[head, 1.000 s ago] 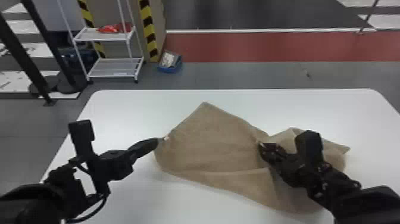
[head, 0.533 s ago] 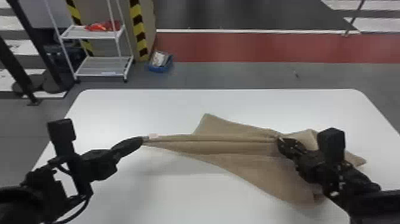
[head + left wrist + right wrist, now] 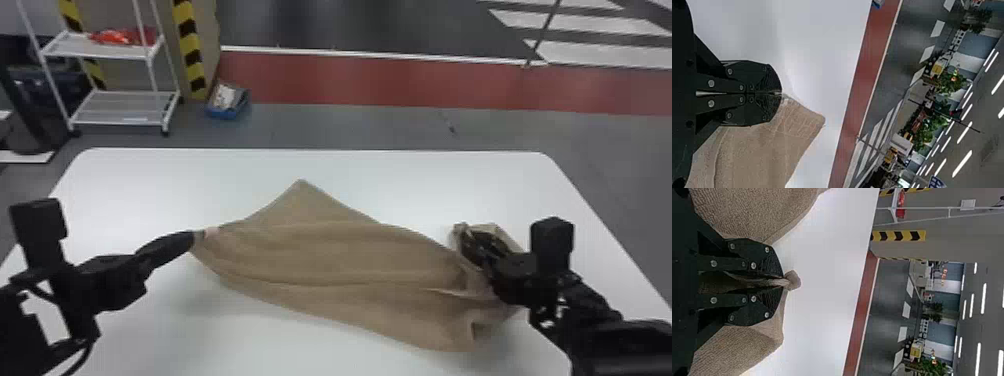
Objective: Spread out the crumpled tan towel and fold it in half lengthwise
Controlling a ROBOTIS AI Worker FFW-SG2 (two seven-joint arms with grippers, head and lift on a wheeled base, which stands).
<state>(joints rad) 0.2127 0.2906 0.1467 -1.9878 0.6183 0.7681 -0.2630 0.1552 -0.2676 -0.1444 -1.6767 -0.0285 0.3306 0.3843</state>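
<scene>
My left gripper [image 3: 197, 239] is shut on the left corner of the tan towel [image 3: 320, 265], held slightly above the table. At the towel's right end, my right gripper [image 3: 467, 245] has bunched cloth between its fingers. Between the two the towel stretches with long folds, one corner pointing to the table's far side. In the left wrist view the left gripper [image 3: 781, 93] pinches the edge of the towel [image 3: 762, 152]. In the right wrist view, the right gripper [image 3: 783, 282] clamps gathered towel [image 3: 758, 207], a small tuft poking past the tips.
The white table [image 3: 225, 170] lies under the towel, its rounded far corners in view. Beyond it on the floor stand a white shelf rack [image 3: 120, 107] and a blue box [image 3: 227, 102].
The towel's middle has spread from a narrow taut band into a wider sheet. Relative to the table, the left gripper is about where it was and the right one farther right.
</scene>
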